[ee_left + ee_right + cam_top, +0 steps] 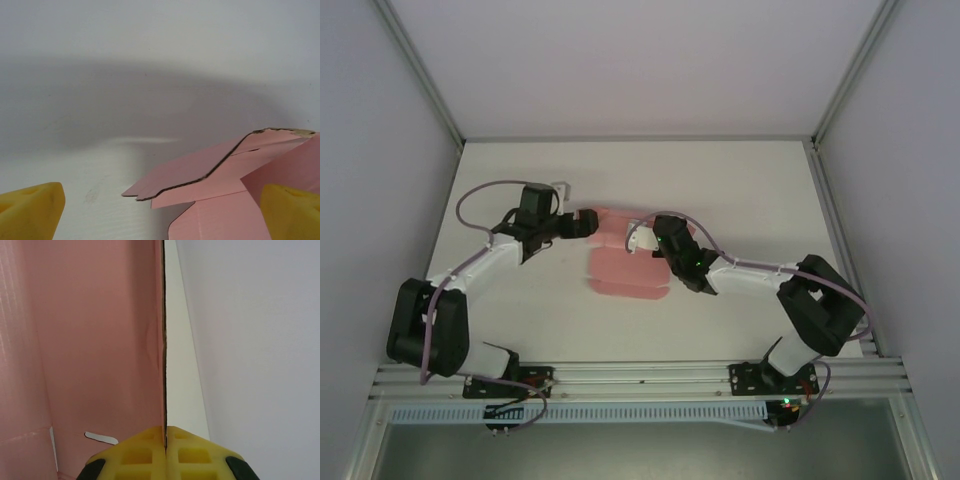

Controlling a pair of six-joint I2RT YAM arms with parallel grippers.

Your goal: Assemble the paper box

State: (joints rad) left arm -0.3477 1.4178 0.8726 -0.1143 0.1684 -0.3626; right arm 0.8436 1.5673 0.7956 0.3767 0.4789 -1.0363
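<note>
The left gripper (586,222) hangs fully spread at the ten o'clock corner of the paper box (623,272), grasping nothing. A raised flap lies just ahead between its yellow fingertips (31,210), so it is probably poised to take or fold that flap. The box, a pink die-cut sheet, lies mid-table (520,180) between the arms, and at its two o'clock side the right gripper (165,447) is clenched on the edge of an upright panel, apparently to prop that wall for the other arm.

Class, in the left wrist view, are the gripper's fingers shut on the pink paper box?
No: the left gripper is open, yellow fingers wide apart at the lower corners, not pinching the paper box.
</note>
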